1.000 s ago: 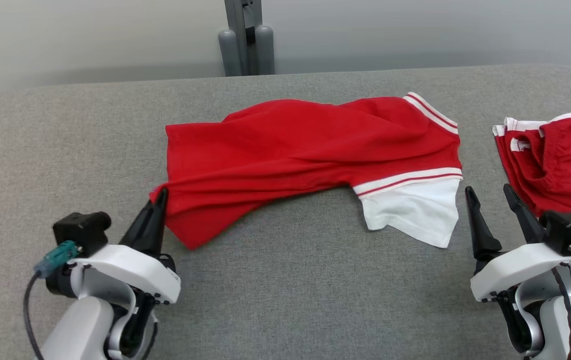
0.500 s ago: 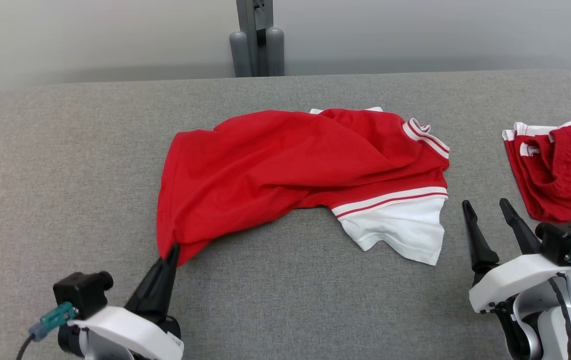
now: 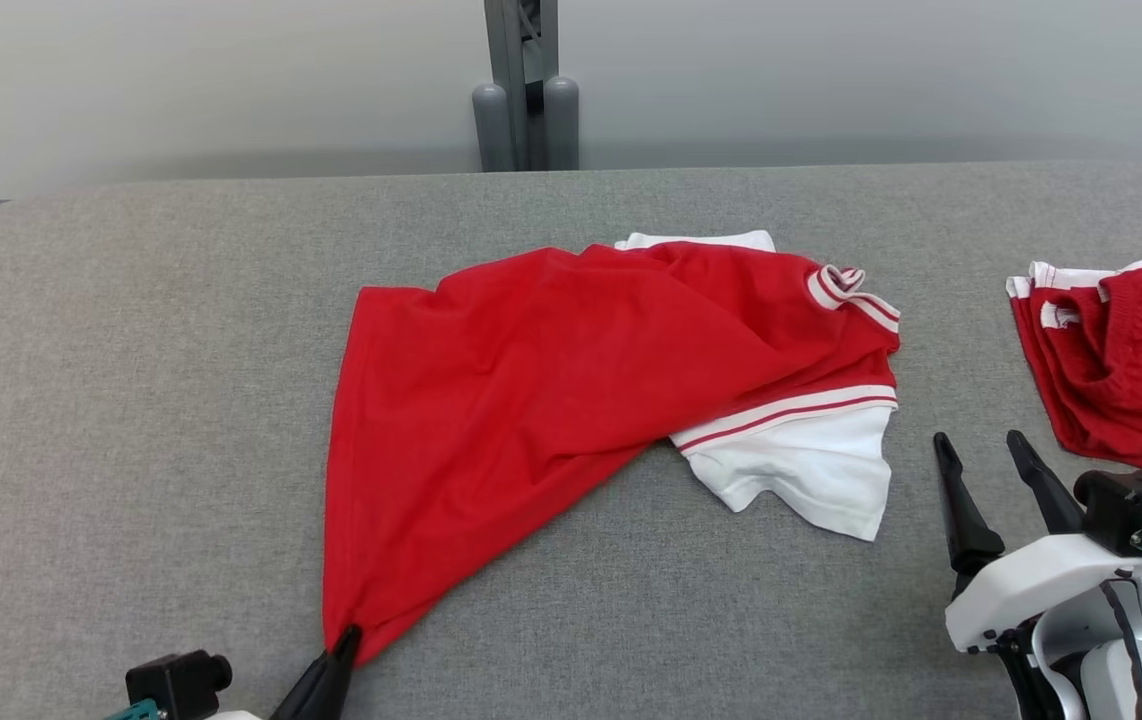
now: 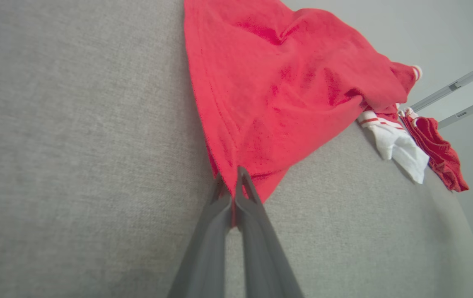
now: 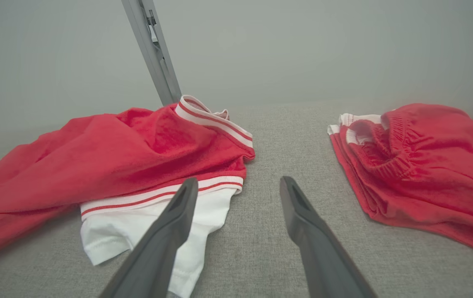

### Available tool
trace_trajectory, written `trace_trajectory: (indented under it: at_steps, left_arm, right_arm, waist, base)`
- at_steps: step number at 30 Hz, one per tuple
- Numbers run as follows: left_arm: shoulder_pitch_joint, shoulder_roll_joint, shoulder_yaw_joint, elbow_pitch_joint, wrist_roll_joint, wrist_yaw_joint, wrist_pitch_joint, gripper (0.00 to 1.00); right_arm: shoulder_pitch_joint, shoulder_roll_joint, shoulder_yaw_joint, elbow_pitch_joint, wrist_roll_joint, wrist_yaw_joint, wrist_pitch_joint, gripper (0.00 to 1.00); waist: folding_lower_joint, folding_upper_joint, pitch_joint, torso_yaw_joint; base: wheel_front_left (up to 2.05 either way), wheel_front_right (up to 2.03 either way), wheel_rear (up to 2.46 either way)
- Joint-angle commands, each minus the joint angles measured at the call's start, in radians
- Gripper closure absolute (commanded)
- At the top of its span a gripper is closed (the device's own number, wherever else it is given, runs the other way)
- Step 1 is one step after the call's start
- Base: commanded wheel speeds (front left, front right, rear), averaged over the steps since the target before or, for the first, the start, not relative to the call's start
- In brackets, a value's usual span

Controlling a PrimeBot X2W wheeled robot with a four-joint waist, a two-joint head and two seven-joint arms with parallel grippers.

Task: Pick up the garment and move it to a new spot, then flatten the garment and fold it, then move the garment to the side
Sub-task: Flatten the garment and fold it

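Table [image 3: 131, 350]: shirt [image 3: 531, 380] lies mid-table, bunched a second ago, now drawn into a long point toward the near edge. Left hand [image 3: 343, 640] is clamped on its hem corner and dragging it. Right hand [image 3: 979, 442] sits idle with fingers apart, by the near right corner. Flattening looks underway; fold not started.

On the table [image 3: 131, 350] the garment [image 3: 531, 390] lies left of shorts [image 3: 1131, 370].
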Motion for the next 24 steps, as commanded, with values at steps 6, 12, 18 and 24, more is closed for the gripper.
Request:
trace_trajectory:
  at_steps: [6, 12, 18, 24]
  left_arm:
    - [-0.017, 0.022, 0.006, 0.103, 0.0, -0.021, -0.023, 1.0]
    - [-0.051, 0.016, 0.014, 0.146, 0.041, 0.005, -0.097, 0.0]
    - [-0.068, 0.031, 0.022, 0.119, 0.095, 0.049, -0.152, 0.0]
    - [-0.057, 0.044, 0.039, 0.047, 0.131, 0.093, -0.176, 0.0]
  right_arm:
    - [0.022, -0.005, -0.003, 0.008, -0.002, 0.0, 0.013, 0.0]
    - [0.047, -0.005, -0.007, 0.017, 0.002, 0.0, 0.027, 0.0]
    - [0.085, -0.005, -0.047, 0.007, -0.005, 0.0, 0.044, 0.0]
    - [0.099, -0.005, -0.009, 0.001, 0.022, 0.0, 0.069, 0.0]
  waist:
    - [0.0, 0.0, -0.018, -0.013]
    - [0.0, 0.0, -0.031, -0.017]
    - [0.0, 0.0, -0.041, -0.012]
    - [0.0, 0.0, -0.041, -0.009]
  base:
    - [0.0, 0.0, 0.0]
    - [0.0, 0.0, 0.0]
    - [0.0, 0.0, 0.0]
    - [0.0, 0.0, 0.0]
